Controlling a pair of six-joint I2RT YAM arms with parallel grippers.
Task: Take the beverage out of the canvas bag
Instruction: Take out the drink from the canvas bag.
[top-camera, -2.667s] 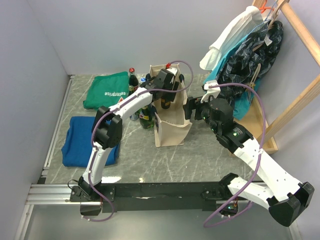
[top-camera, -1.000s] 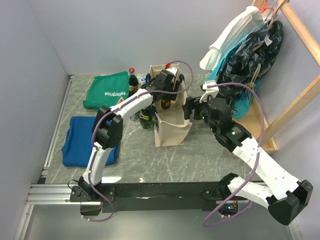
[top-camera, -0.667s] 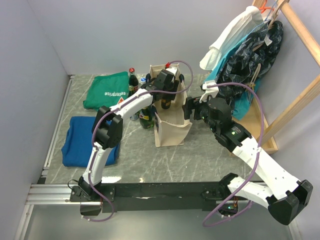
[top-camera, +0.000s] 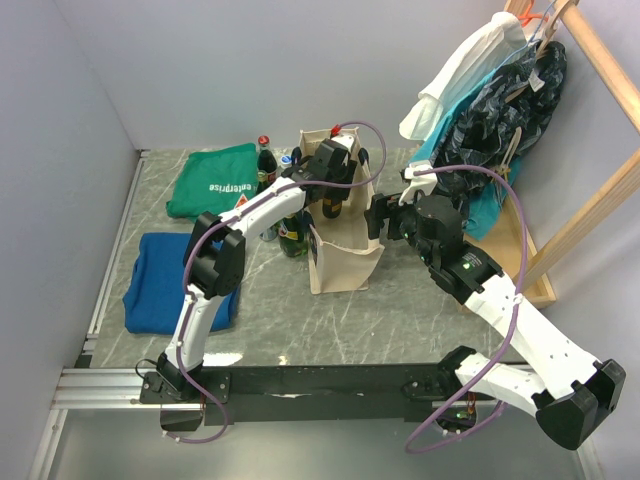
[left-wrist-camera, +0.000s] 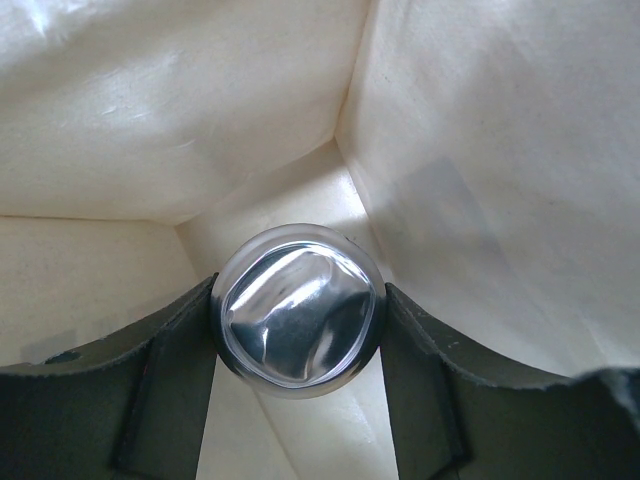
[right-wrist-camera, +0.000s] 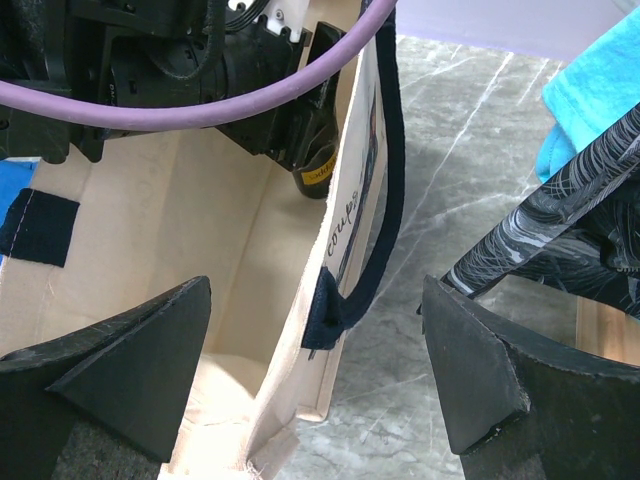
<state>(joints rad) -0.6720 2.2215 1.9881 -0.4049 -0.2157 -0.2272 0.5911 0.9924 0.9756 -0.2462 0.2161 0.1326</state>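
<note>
Nearest us, the right pincer (right-wrist-camera: 315, 290) is spread wide. It straddles the wall of the tall cream canvas bag (right-wrist-camera: 150, 210), with the dark navy loop handle (right-wrist-camera: 392, 190) between its fingers, gripping nothing. Beyond it, deep inside the bag, the left pincer (left-wrist-camera: 299, 292) pinches the round, shiny silver top of the beverage (left-wrist-camera: 298, 318), canvas close on every side. The risk now: that smooth top could slip on the lift, or the unheld bag could drag upward and topple.
</note>
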